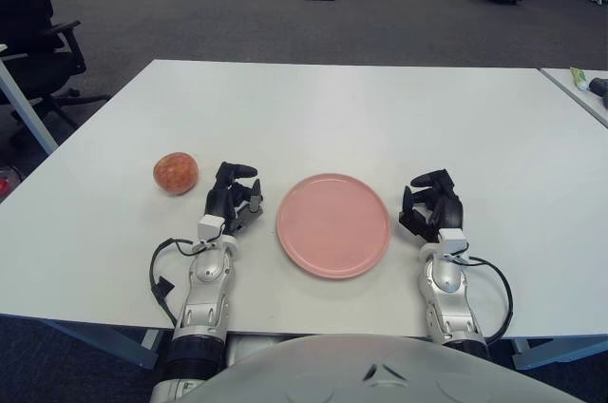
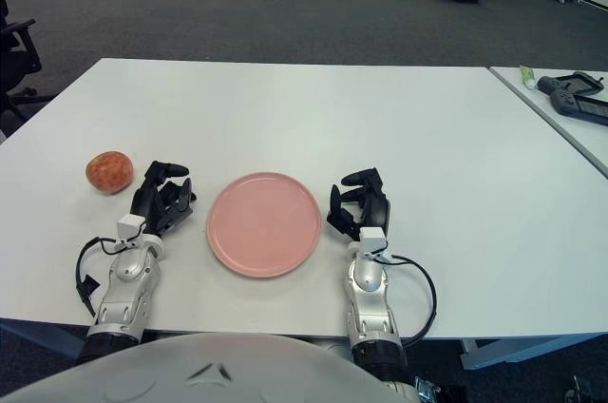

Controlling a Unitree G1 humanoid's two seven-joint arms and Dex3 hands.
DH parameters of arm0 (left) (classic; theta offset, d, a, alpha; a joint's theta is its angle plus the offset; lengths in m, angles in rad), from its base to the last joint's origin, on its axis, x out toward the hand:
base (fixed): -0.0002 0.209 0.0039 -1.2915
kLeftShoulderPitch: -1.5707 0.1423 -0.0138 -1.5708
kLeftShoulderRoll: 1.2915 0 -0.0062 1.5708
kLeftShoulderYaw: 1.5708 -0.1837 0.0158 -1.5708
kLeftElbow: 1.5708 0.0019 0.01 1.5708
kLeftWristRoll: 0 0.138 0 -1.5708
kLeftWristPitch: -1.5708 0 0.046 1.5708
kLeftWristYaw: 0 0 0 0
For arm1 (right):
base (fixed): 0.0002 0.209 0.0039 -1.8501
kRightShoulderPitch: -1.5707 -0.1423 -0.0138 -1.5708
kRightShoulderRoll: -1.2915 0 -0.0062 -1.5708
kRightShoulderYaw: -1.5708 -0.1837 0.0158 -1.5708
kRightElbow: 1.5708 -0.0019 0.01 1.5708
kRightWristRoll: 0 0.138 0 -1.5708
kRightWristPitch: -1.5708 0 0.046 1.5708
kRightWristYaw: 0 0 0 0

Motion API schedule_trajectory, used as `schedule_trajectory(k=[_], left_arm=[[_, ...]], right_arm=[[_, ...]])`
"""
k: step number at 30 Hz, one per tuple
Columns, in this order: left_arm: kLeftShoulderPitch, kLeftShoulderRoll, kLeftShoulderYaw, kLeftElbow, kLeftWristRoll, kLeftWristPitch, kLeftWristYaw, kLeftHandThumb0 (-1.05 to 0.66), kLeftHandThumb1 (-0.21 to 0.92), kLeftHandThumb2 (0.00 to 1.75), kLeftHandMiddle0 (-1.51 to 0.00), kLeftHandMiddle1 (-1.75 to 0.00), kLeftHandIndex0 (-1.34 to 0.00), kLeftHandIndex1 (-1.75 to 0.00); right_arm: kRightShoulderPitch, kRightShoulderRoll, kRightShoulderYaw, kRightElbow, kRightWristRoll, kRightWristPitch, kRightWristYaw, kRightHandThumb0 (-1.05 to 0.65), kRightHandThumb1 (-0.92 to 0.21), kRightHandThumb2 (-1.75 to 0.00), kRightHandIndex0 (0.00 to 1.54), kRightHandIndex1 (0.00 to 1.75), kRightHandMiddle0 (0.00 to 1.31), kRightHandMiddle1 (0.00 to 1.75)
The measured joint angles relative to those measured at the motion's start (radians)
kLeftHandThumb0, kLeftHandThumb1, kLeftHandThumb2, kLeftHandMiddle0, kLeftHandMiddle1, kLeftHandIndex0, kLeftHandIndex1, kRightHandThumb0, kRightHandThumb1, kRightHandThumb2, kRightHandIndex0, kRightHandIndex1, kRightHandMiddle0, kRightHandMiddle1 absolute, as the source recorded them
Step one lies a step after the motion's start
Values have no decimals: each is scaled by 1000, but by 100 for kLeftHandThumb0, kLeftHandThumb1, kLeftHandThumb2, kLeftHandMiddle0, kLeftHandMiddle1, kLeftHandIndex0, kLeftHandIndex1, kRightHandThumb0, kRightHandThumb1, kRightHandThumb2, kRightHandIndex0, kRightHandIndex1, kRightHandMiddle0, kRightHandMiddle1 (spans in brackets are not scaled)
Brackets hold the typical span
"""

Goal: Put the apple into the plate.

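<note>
Just left of the left hand (image 1: 233, 196), fingers curled and empty, apple (image 1: 176, 173), plate (image 1: 333, 224) on its right.

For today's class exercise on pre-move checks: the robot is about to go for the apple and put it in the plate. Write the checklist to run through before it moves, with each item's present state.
1. Apple in view and free on the table, apart from the hand: ok.
2. Pink plate holds nothing, ready to receive: ok.
3. Left hand holds nothing, sits between apple and plate, just right of the apple: ok.
4. Right hand holds nothing, beside the plate's right edge, off its rim: ok.
5. Nothing lies between apple and plate but the left hand itself: ok.
6. Apple stable, will not roll when touched: cannot tell.
</note>
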Motion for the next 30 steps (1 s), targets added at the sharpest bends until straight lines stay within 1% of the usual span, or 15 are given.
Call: schedule_trajectory(k=[12,18,27,29,30], left_arm=[[1,-3,1,-1,-2,-2,0,-38,68,86,-61,-169,-34,-175],[2,-4,3,1,-5,-8,0,-38,69,84,-60,-169,-33,-175],[3,-4,7,4,-10,-35,-2,-39,66,89,-59,-171,-35,-175],[4,-5,7,4,-4,-45,2,-39,65,89,-59,-171,-36,-175],[5,-6,6,4,17,-56,20,-39,65,89,-60,-172,-36,-175]], right_arm=[[7,-1,2,-7,0,2,9,-40,-59,-98,98,175,40,175],[8,-2,3,-8,0,2,18,-40,-58,-99,98,175,41,175],[8,-2,2,-9,2,2,28,-40,-58,-99,96,175,41,175],[8,-1,2,-9,3,2,30,-40,-58,-99,96,175,41,175],[8,-1,2,-9,3,2,30,-40,-58,-99,96,175,41,175]])
